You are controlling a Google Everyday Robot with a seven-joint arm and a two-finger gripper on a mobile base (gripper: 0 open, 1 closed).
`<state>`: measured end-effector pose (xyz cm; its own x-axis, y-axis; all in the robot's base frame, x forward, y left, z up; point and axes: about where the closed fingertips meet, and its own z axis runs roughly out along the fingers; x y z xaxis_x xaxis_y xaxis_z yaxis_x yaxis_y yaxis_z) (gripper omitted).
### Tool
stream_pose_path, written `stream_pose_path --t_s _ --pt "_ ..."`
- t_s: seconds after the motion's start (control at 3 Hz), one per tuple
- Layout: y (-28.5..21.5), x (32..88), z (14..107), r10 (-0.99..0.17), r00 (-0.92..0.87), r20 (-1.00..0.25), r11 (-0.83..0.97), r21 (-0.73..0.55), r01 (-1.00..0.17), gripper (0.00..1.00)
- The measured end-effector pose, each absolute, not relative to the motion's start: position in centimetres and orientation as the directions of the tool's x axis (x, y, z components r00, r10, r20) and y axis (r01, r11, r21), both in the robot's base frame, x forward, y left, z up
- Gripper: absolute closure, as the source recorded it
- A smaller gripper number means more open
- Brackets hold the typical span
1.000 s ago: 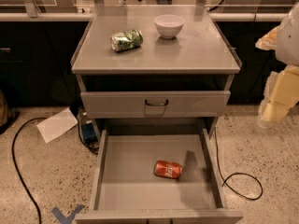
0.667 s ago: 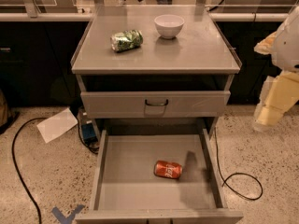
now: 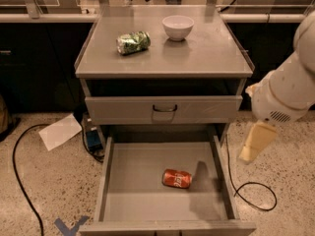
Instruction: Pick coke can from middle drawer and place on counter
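The coke can [image 3: 177,178] lies on its side on the floor of the open middle drawer [image 3: 138,195], right of centre. The counter [image 3: 206,53] is the grey top of the cabinet above. My gripper [image 3: 256,142] hangs from the white arm [image 3: 290,90] at the right, outside the drawer's right wall. It is above and to the right of the coke can, apart from it, and holds nothing that I can see.
A green-and-white can [image 3: 133,42] lies on the counter next to a white bowl [image 3: 177,27]. The drawer front [image 3: 164,109] above is closed. A sheet of paper [image 3: 60,131] and black cables [image 3: 256,193] lie on the floor beside the cabinet.
My arm and gripper have moved left and down, closer to the open drawer's right side. The coke can has not moved.
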<state>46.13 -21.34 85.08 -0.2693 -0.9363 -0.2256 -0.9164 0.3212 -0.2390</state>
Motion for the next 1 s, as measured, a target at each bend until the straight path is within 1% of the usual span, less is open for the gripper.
stream_pose_path --t_s 0.33,0.67,1.0 --pt "-21.4 48.3 77.9 -0.931 -0.301 -0.204 0.348 -0.254 -0.903 0.00" --pt "-22.0 50.3 72.5 -0.898 -0.381 -0.221 0.430 -0.250 -0.868 0.00" --pt "-22.0 50.3 72.5 -0.898 -0.380 -0.221 0.429 -0.250 -0.868 0.00"
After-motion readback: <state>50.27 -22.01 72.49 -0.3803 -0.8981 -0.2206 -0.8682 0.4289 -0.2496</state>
